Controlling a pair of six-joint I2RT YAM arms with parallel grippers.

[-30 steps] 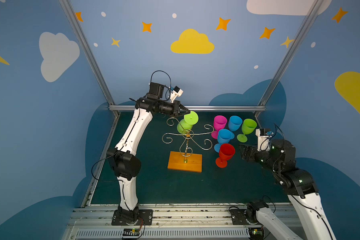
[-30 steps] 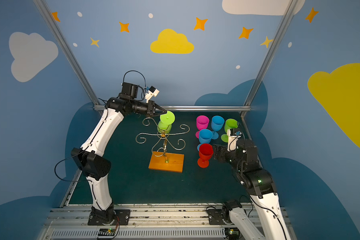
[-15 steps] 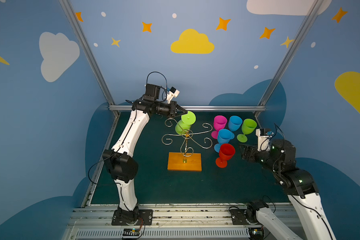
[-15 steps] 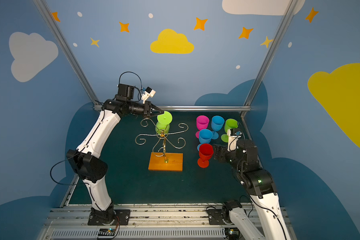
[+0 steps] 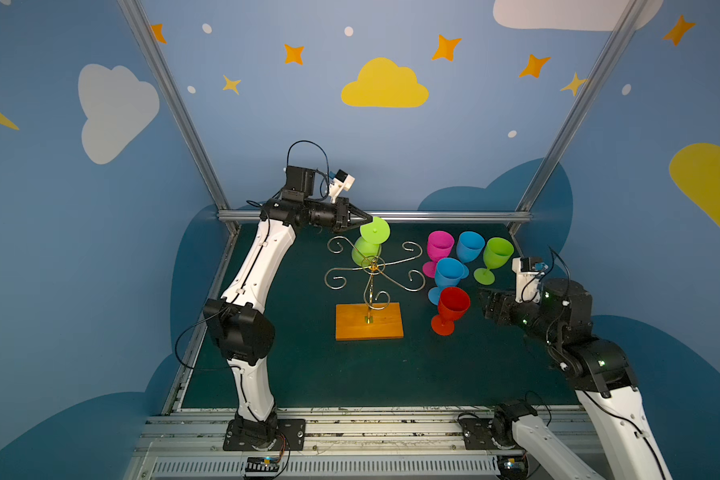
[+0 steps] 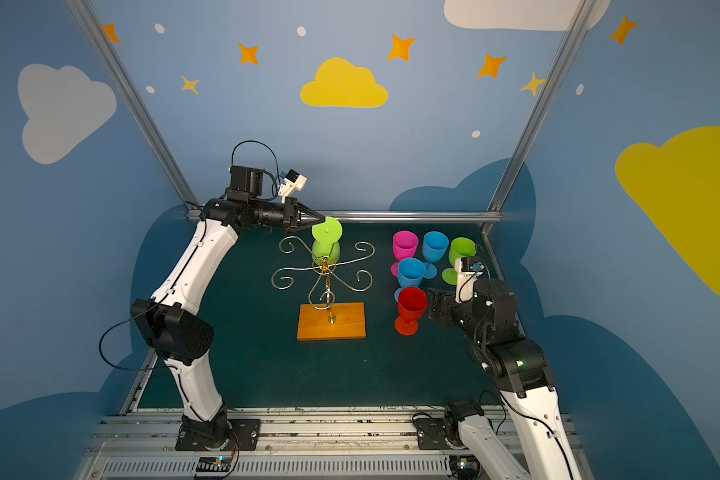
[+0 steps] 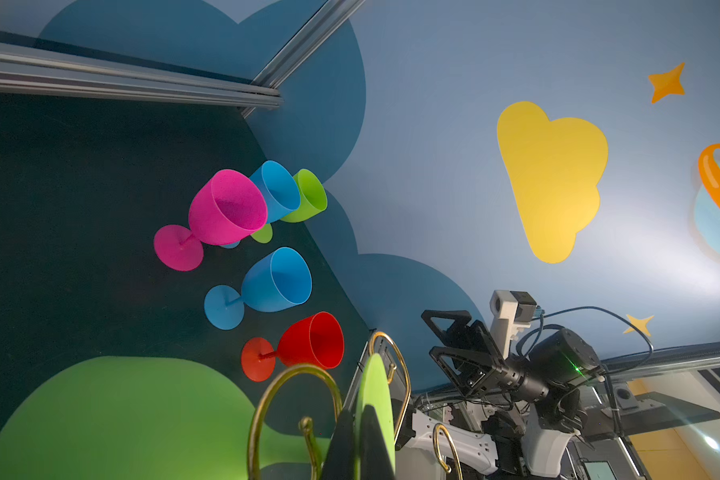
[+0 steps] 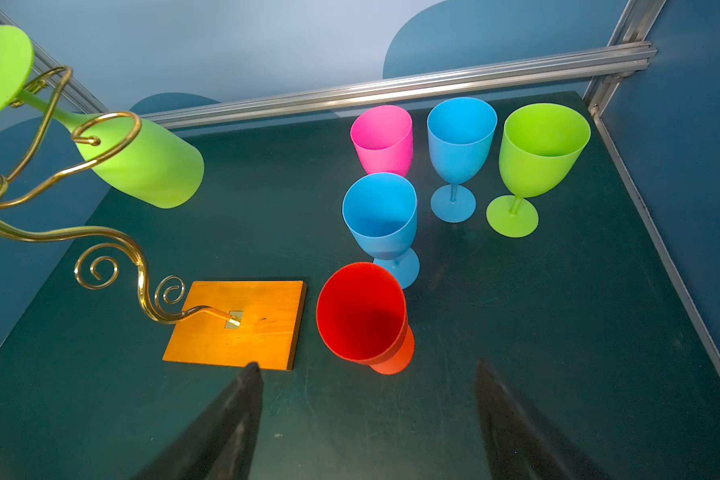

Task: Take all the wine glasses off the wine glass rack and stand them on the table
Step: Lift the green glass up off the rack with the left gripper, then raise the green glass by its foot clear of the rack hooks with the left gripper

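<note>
A lime-green wine glass [image 5: 364, 251] [image 6: 326, 249] hangs bowl-down and tilted on a back arm of the wine glass rack [image 5: 368, 322] [image 6: 331, 322], a gold wire stand on an orange wooden base. My left gripper [image 5: 368, 219] [image 6: 321, 218] is shut on the edge of the glass's round foot. In the left wrist view the left gripper [image 7: 358, 409] pinches that foot edge-on, beside the gold wire. The right wrist view shows the glass [image 8: 150, 162] with its stem still between the rack's [image 8: 238, 324] wires. My right gripper [image 5: 489, 305] [image 8: 366, 365] is open and empty, just right of the red glass.
Several upright glasses stand right of the rack: pink [image 5: 439, 245], blue [image 5: 470, 245], lime green [image 5: 497, 251], a nearer blue one [image 5: 449, 270] and red [image 5: 454, 303]. An aluminium rail [image 5: 433, 216] runs along the back edge of the dark green mat.
My left arm has drawn back slightly to the left, and the green glass's foot has shifted a little with it. The rack's base has turned slightly, and the right arm has not moved.
</note>
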